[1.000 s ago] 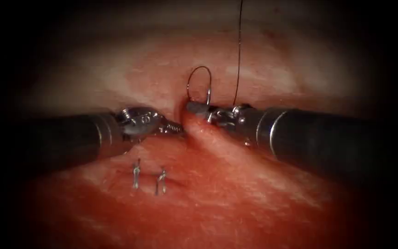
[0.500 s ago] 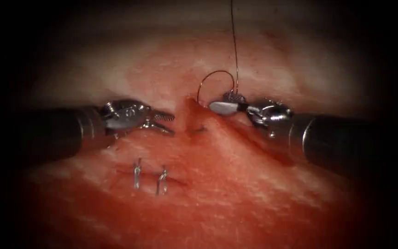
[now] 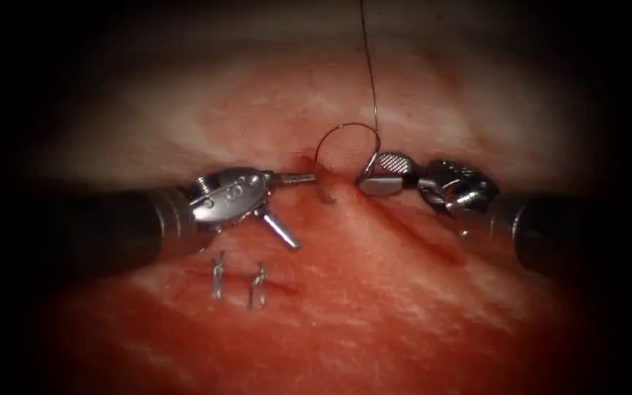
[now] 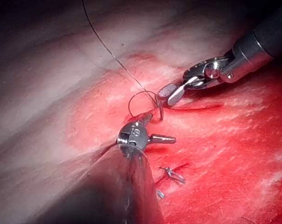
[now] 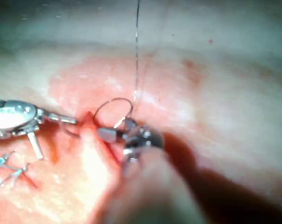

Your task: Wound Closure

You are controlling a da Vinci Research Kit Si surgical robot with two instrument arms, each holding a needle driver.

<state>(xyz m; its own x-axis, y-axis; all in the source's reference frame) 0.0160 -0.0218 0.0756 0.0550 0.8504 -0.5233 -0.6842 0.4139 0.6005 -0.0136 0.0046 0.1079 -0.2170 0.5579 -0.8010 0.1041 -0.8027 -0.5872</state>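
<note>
The curved needle (image 3: 345, 139) is arched over the cut (image 3: 404, 230), its tip sunk in the tissue (image 3: 374, 292). Its thread end is beside the right tool's open jaws. The left tool (image 3: 294, 208) is spread wide, holding nothing.

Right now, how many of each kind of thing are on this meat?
Silver two-jawed metal tools: 2, left tool open and empty, right tool at the needle's thread end
Curved steel needle, in the pink tissue: 1
Thin dark thread: 1
Finished stitches: 2
Total: 6
</note>
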